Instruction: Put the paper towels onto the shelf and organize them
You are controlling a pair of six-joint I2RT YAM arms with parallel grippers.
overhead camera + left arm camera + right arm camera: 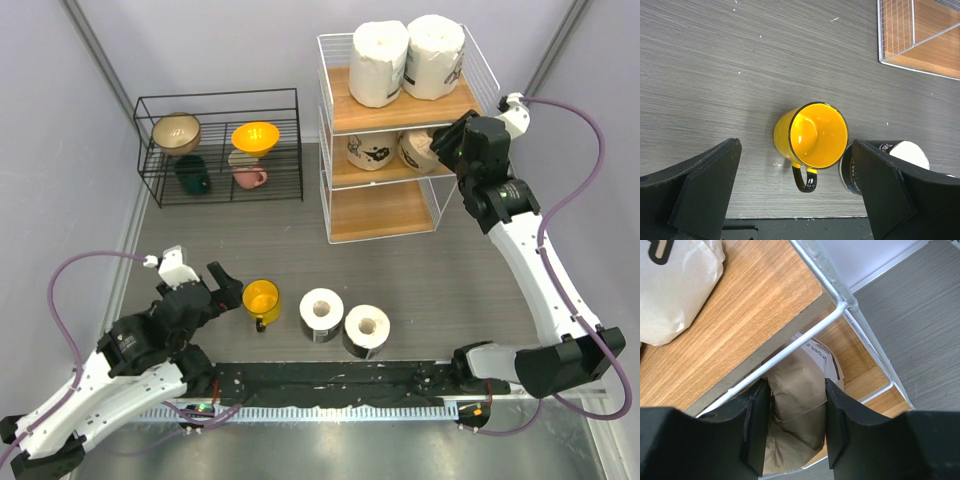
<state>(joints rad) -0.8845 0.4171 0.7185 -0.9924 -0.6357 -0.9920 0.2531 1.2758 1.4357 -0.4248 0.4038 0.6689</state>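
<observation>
The shelf [392,112] stands at the back right. Two white paper towels [380,62] [435,55] stand on its top board, and two beige ones [368,150] [414,150] are on the middle board. My right gripper [446,146] reaches into the middle tier from the right. In the right wrist view it [797,412] is shut on the right-hand beige roll [800,385] under the top board [755,310]. Two dark-wrapped rolls [321,314] [367,331] stand on the table at the front. My left gripper [226,285] [796,165] is open and empty, just left of them.
A yellow cup [261,298] [817,135] stands between the left gripper and the nearest dark-wrapped roll [910,152]. A low black wire rack [220,145] with bowls and cups stands at the back left. The shelf's bottom board [385,210] is bare.
</observation>
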